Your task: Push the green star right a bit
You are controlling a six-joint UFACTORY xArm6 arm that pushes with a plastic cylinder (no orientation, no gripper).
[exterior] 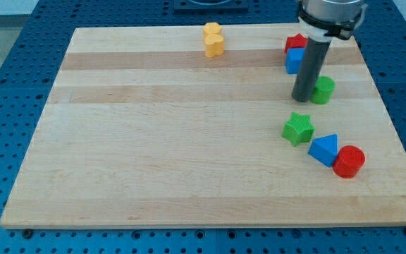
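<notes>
The green star [298, 128] lies on the wooden board [154, 141] at the view's right, below the middle. My tip [302, 99] is above the star toward the view's top, a short gap away, and right beside the left side of a green round block [323, 89]. The rod rises toward the view's top right corner.
A blue triangle [324, 149] and a red cylinder [349, 161] lie just right and below the star. A red block [295, 42] and a blue block [294, 61] sit behind the rod. Two yellow blocks [213, 39] sit near the top edge.
</notes>
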